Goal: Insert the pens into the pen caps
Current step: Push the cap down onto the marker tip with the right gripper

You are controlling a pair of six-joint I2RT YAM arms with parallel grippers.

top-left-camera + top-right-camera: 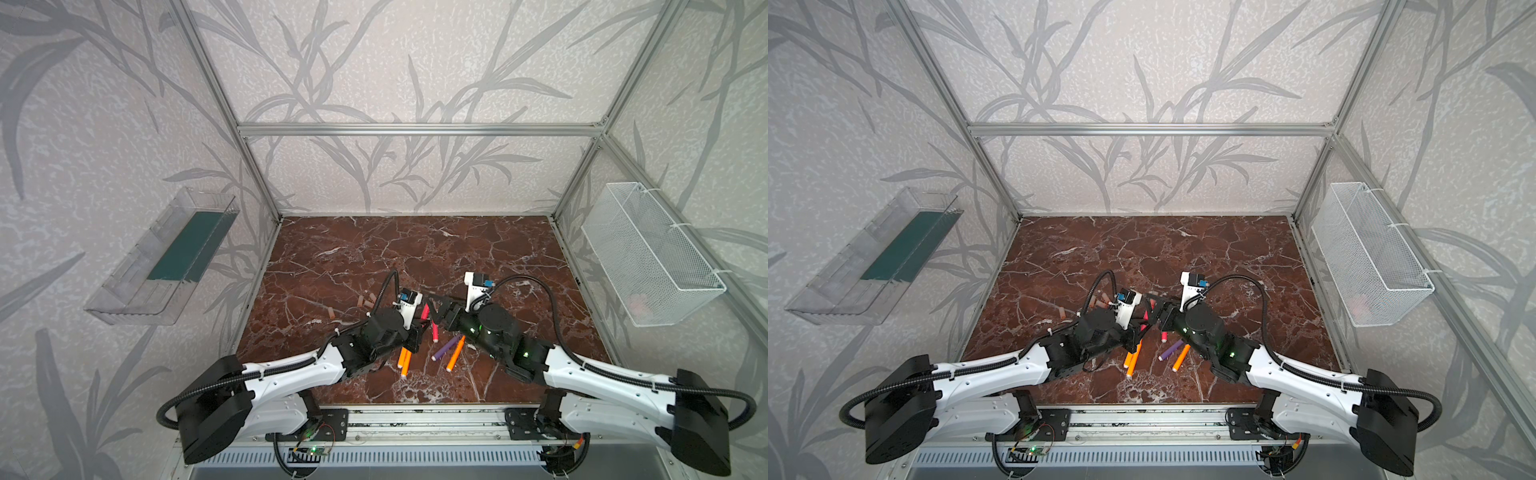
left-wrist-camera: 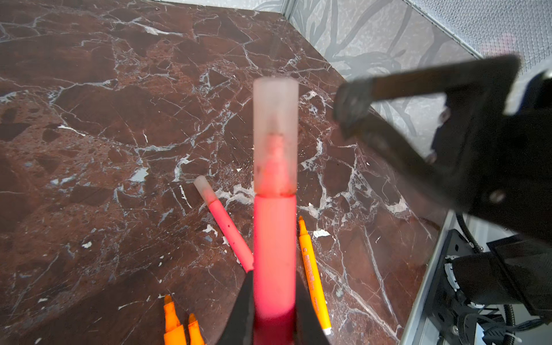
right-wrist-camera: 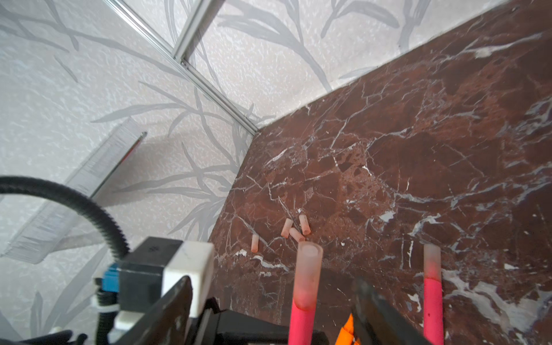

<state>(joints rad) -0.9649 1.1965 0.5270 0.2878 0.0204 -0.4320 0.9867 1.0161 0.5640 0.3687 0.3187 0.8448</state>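
My left gripper (image 2: 274,279) is shut on a pink-red pen (image 2: 274,254) that points away from it. A translucent pen cap (image 2: 275,134) sits over that pen's tip. In the right wrist view my right gripper (image 3: 273,295) stands open, with its fingers apart on either side of this cap (image 3: 307,274) and not touching it. A second capped pink-red pen (image 3: 432,286) lies on the marble table. In a top view both grippers meet at mid-table, the left gripper (image 1: 419,328) beside the right gripper (image 1: 432,309). Several loose pen caps (image 3: 294,228) lie beyond them.
Two uncapped orange pens (image 1: 403,359), a purple pen (image 1: 446,349) and another orange pen (image 1: 455,353) lie on the table near the grippers. A clear tray (image 1: 166,257) hangs on the left wall. A white wire basket (image 1: 652,253) hangs on the right wall.
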